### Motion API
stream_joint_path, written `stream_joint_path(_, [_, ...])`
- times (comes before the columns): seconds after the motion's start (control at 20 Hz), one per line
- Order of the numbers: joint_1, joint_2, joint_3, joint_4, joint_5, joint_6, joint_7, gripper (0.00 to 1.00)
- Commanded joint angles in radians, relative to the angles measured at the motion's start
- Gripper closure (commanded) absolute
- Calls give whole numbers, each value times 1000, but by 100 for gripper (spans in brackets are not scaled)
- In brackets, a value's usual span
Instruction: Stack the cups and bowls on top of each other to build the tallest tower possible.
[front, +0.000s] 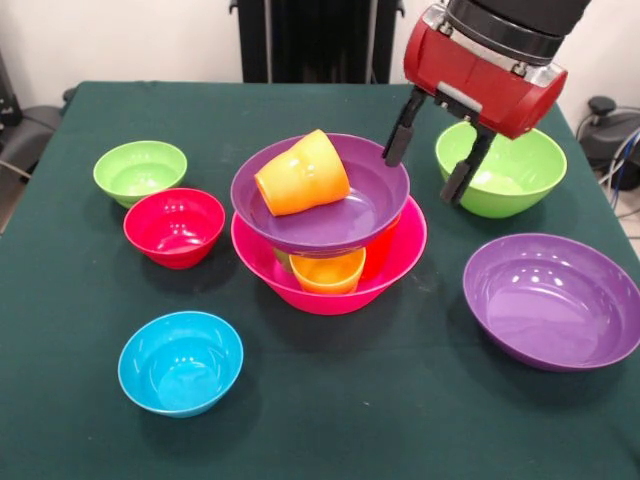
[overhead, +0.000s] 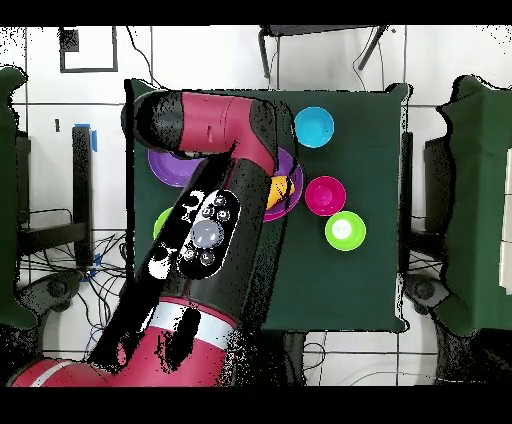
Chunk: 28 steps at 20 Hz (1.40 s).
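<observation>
The tower stands mid-table: a hot-pink bowl (front: 400, 262) holds an upright orange cup (front: 328, 272), with a red-orange cup (front: 385, 250) and a green one (front: 282, 258) half hidden behind it. A wide purple bowl (front: 375, 195) rests on those cups. Inside it a yellow-orange cup (front: 302, 173) lies on its side, mouth toward the right. My gripper (front: 422, 180) hangs open and holds nothing, just off the purple bowl's right rim, in front of a medium light-green bowl (front: 515, 170). From overhead the arm hides the gripper; the purple bowl (overhead: 290, 195) and cup (overhead: 279, 188) peek out.
A small light-green bowl (front: 140, 172) (overhead: 345, 230) and a red bowl (front: 174, 227) (overhead: 325, 195) sit at the left. A blue bowl (front: 181, 362) (overhead: 314, 127) is front left. The second purple bowl (front: 553, 300) (overhead: 165, 170) lies front right.
</observation>
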<state>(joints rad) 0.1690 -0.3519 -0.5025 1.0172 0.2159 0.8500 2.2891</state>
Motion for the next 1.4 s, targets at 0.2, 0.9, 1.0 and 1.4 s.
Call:
stream_joint_path(0.2, [-104,65,215,-107,-4,27,-73,0])
stream_joint_path(0.9, [-107,52,250,-9,-67,-98,-74,0])
stream_joint_path(1.0, [-108,58,247,-17,-73,-100,-72,0])
stream_joint_path(1.4, [-154,42,320,-45,-66,25,-172,0])
